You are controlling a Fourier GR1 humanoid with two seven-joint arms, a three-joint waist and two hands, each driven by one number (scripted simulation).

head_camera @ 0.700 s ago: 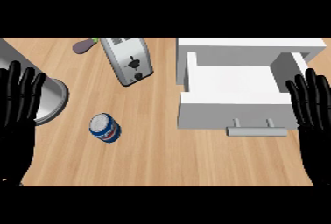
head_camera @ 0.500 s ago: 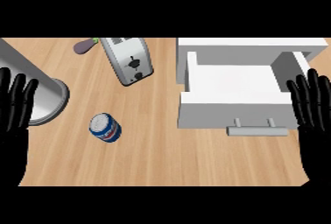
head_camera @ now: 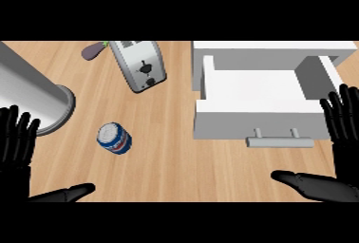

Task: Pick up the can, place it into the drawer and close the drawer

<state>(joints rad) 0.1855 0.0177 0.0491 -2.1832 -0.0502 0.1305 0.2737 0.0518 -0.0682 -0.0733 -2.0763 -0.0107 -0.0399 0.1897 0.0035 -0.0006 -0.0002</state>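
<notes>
Wooden counter fills the head view, its pale planks running under everything else. Next in bulk is the white drawer, pulled out of its white cabinet at the upper right, its bare inside facing up and its grey bar handle on the front facing the lower edge. At the left edge a big grey metal cylinder leans in from the upper left corner, ending in a round rim on the counter. A silver toaster lies near the top, left of the drawer and set at a slant, with a purple eggplant just beside its upper left corner. The left hand shows at the lower left edge, black, fingers straight and spread upward, thumb stretched out to the right, grasping nothing. The right hand shows at the right edge, beside the drawer's front corner, likewise released, fingers straight up and thumb pointing left. The can is blue and white with a silvery top, standing on the counter between the cylinder and the drawer, well apart from both hands.
</notes>
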